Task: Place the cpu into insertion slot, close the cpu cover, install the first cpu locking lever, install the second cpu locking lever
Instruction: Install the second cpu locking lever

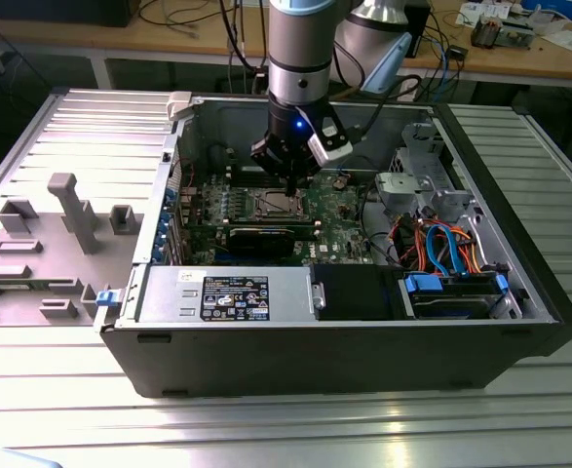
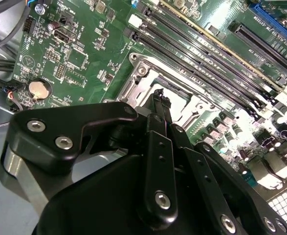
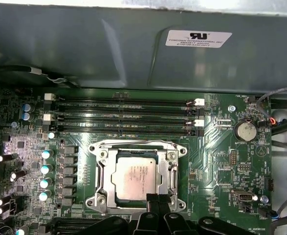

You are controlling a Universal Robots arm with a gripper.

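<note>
CPU seated flat in the insertion slot, just below the memory slots, so placement looks done. CPU cover lowered around it, framing the chip. Gripper poised at the slot's near edge, fingers pressed together, holding nothing, probably to press something at that edge

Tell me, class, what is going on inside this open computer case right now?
A robot arm's gripper hangs inside an open computer case, just above the motherboard. The cpu already sits in the insertion slot, and the cpu cover lies closed around it. The gripper's fingertips are together at the cover's edge, holding nothing.
</note>
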